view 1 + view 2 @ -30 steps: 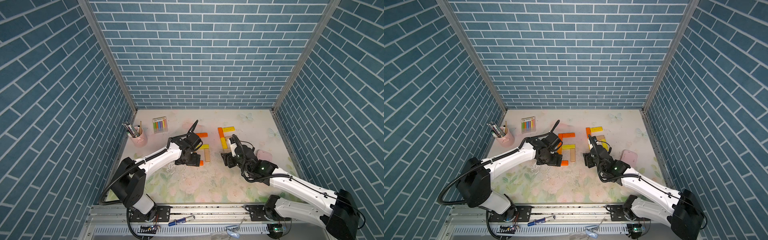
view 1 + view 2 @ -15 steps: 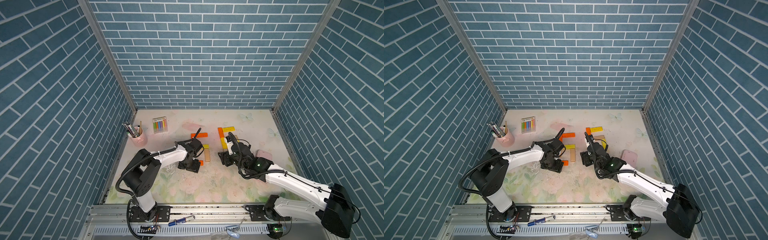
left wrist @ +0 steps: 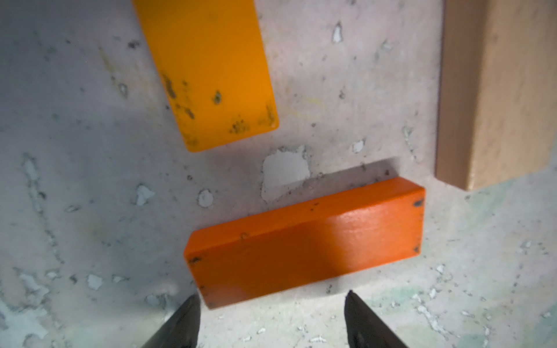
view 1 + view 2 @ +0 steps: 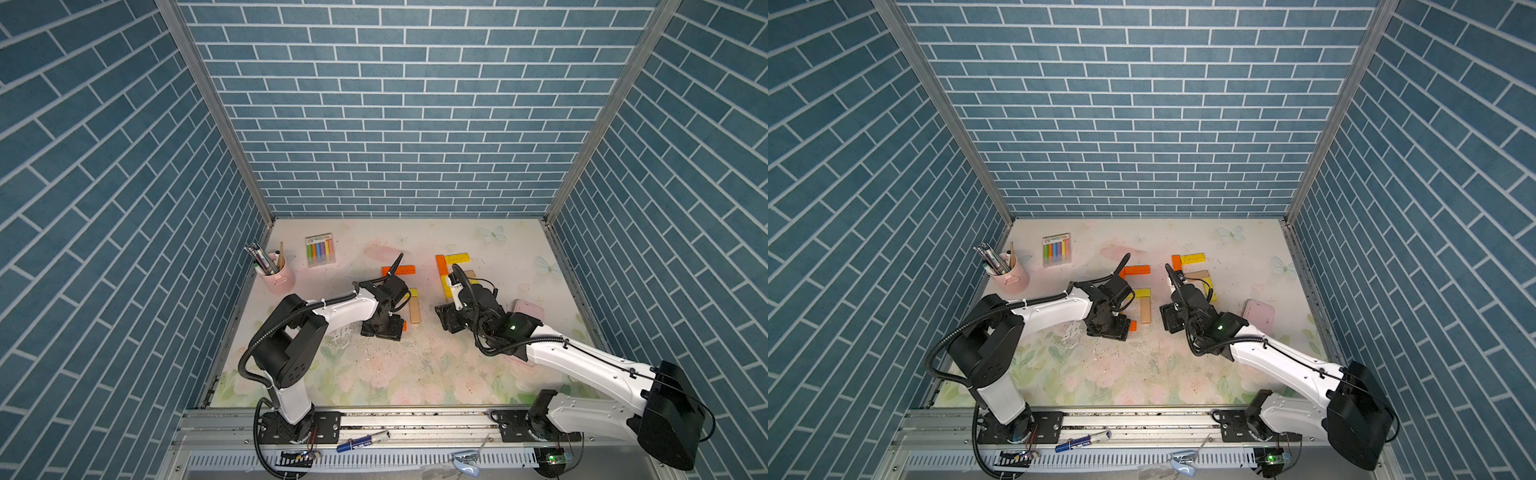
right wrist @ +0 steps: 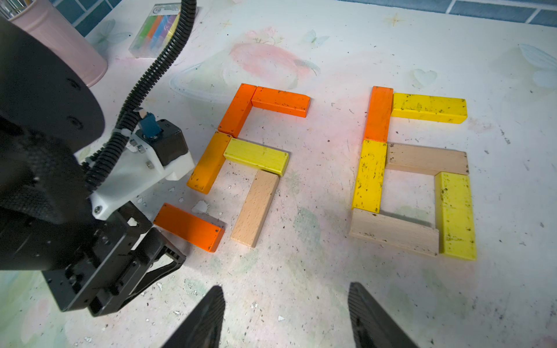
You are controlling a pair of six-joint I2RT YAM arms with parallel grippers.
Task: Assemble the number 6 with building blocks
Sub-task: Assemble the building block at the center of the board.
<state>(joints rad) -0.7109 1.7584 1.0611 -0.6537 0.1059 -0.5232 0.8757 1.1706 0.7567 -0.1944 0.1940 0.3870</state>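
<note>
My left wrist view is showing only the blurred tips of the left gripper [image 3: 272,319], and it is cutting off the amber block [image 3: 208,69] and the tan block [image 3: 494,90] at the frame's edge. In both top views my arms are covering much of the work. The left wrist is hiding all but one end of the loose orange block [image 3: 304,244], and the right arm is lying across part of the finished six [image 5: 370,174] and half of the pink tray [image 4: 528,309]. My left arm is reaching forward from its base with the wrist bent steeply down, fingers spread and pinching nothing. The orange block is lying flat on the table [image 5: 331,286] just past the fingertips, not between them. It is sitting askew at the foot of the unfinished six [image 5: 238,110], near the amber block's lower end but apart from it, with its other end close to the tan block. My right arm is stretching long and low toward the middle. The right gripper [image 5: 286,304] is standing spread and empty over bare table, facing both sixes, with its tips well clear of the surface.
</note>
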